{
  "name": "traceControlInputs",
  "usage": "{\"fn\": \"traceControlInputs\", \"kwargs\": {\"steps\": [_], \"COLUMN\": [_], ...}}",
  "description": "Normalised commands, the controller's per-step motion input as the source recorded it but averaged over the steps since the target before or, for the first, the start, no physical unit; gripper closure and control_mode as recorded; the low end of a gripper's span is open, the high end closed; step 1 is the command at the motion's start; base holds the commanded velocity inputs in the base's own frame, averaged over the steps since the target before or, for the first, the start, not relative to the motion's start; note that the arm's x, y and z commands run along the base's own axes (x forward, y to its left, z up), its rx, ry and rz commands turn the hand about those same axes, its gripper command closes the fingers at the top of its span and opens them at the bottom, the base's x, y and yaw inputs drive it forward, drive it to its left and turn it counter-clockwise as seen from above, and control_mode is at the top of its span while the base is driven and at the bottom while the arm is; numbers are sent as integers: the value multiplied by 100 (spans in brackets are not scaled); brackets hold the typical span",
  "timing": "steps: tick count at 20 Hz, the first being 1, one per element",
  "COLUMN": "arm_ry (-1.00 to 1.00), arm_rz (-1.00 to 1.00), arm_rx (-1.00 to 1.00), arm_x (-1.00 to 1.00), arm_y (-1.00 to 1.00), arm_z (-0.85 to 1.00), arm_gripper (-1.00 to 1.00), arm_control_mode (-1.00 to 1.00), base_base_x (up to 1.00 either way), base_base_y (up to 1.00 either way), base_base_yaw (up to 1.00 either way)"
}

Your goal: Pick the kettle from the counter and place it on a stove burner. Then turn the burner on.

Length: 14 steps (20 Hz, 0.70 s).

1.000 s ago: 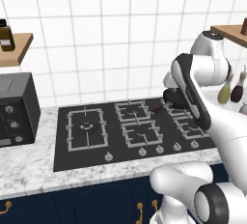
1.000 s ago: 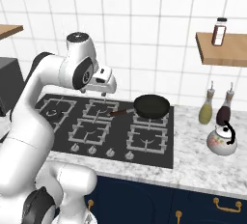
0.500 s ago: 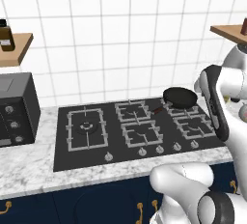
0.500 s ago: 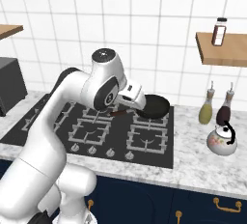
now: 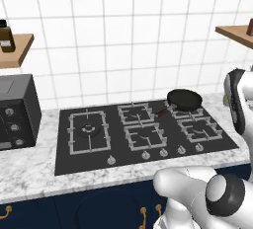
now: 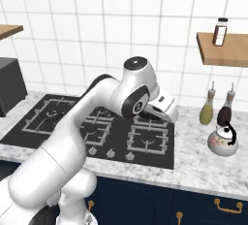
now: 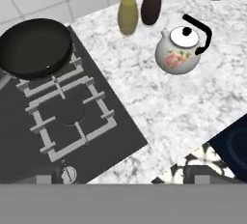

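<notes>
Counter (image 7: 159, 107): one kettle (image 7: 178, 51), two bottles (image 7: 128, 13) (pincer state unclear).

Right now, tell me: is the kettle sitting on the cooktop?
No. In the hand view the kettle stands on the white marble counter, apart from the black cooktop, near two bottles.

I see a black frying pan (image 5: 184, 99) on a rear right grate of the black cooktop (image 5: 118, 149). Two bottles, one yellowish (image 7: 128, 11) and one dark (image 7: 151, 5), stand side by side by the tiled wall. A dark toaster oven (image 5: 16, 112) sits left of the cooktop.
</notes>
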Motion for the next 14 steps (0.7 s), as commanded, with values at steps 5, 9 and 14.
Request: {"fn": "traceControlInputs", "kwargs": {"steps": [5,9,14], "arm_ry": [0,0,-1], "arm_rz": [-25,-18,-7], "arm_rx": [0,0,10], "arm_x": [0,0,9], "arm_y": [-100,-100,-100], "arm_z": [-43,-71,-65], "arm_gripper": [-100,-100,-100], "arm_control_mode": [-100,-100,-100], "base_base_x": [0,0,0], "base_base_y": [0,0,0], "base_base_yaw": [0,0,0]}}
